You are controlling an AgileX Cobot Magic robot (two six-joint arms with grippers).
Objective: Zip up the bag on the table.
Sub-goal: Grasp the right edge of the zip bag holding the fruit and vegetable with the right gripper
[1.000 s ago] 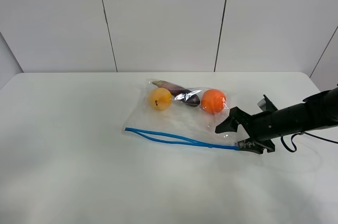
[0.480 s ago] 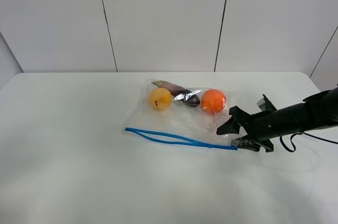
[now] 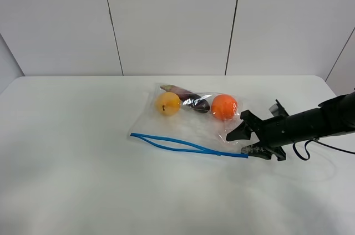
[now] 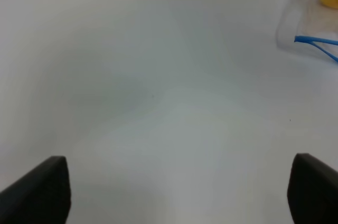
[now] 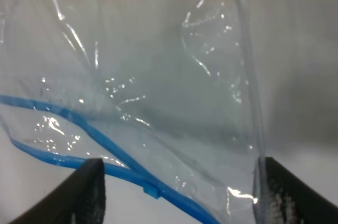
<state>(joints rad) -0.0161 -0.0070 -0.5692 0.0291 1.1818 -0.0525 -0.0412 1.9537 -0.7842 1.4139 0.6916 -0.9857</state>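
Right claw [image 3: 236,142] astride bag [image 3: 188,125] corner

Black arm [image 3: 324,117], end effector [image 3: 237,143], looped cable [image 3: 303,151]

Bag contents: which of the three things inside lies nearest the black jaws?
The orange fruit, rightmost in the bag; the yellow fruit and dark purple item lie farther left.

The clear bag [image 3: 186,125] lies flat on the white table [image 3: 83,163], blue zip [image 3: 166,142] gaping.
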